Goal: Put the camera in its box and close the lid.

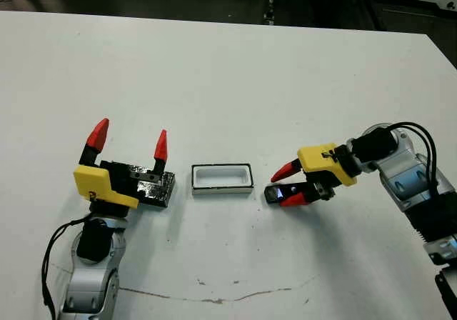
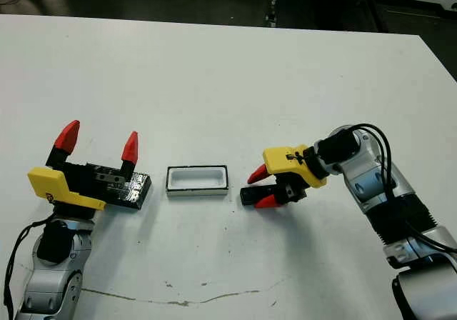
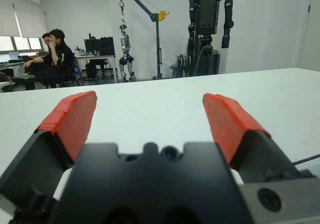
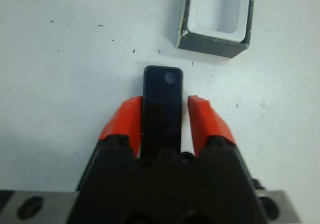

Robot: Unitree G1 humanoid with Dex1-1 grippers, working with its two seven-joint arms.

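Step in hand, by judgement: seizing the camera (image 4: pixel 162 104), with boxing and lidding not yet done. Lies flat on the white table (image 1: pixel 228 70), just at 3 o'clock of the box (image 1: pixel 222 178), apart from it by a narrow strip of bare surface. Straddled lengthwise by the right gripper (image 1: pixel 291 185); in the right wrist view one red finger (image 4: pixel 124 121) sits against one long edge, while a thin sliver of table shows between the other finger and the opposite edge. So: nearly closed around the camera, not yet a firm pinch on both sides as far as can be seen. Rounded end with the small lens spot pokes out past the fingertips, toward the box.

Next, by judgement: finish the squeeze, lift, carry toward 9 o'clock over the open white cavity, align long axis with the box's long axis, lower and release. Risk of the slim glossy bar slipping or twisting if pinched on one edge only.

Pose: right forearm reaching in from 4 o'clock, wrist bent so the fingers point toward 9 o'clock, low at the table. Left gripper (image 1: pixel 128 140) held at 9 o'clock of the box, fingers spread wide and empty, tips pointing toward 12 o'clock, hovering over the lid (image 1: pixel 158 189), which lies flat just at 9 o'clock of the box.
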